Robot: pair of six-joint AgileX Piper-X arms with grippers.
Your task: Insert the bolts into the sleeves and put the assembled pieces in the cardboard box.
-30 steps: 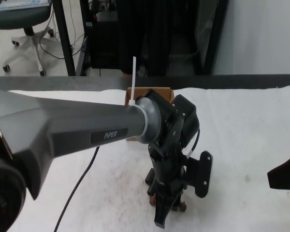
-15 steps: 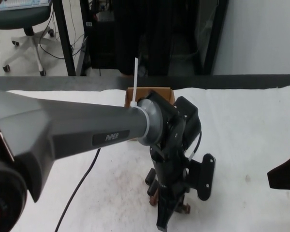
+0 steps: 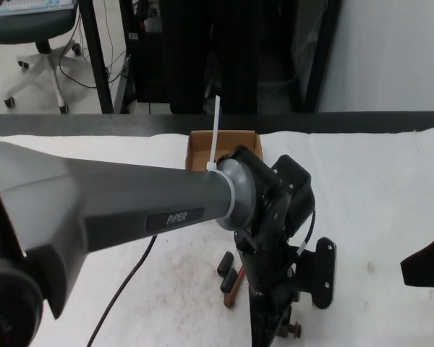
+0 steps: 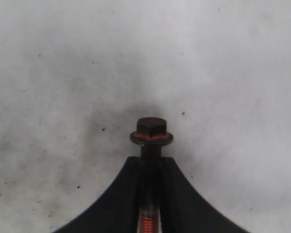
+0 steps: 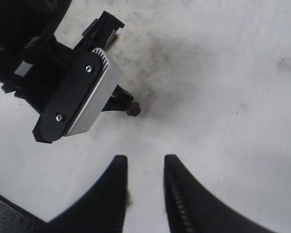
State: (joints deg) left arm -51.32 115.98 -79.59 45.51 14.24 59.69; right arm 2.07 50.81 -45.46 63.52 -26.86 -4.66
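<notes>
Above the cloth (image 4: 63,68), left jaws clamp a bolt (image 4: 151,137); right jaws stand parted.

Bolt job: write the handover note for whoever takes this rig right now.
Left gripper: shut on a bolt, head sticking out past the fingertips, close to the white cloth.
Right gripper: open, holding nothing, above the cloth.
Two dark sleeves and a brownish piece lie on the cloth beside the left arm; cardboard box behind.
Done: one bolt gripped.
To do: insert it in a sleeve, box the assembly.
</notes>
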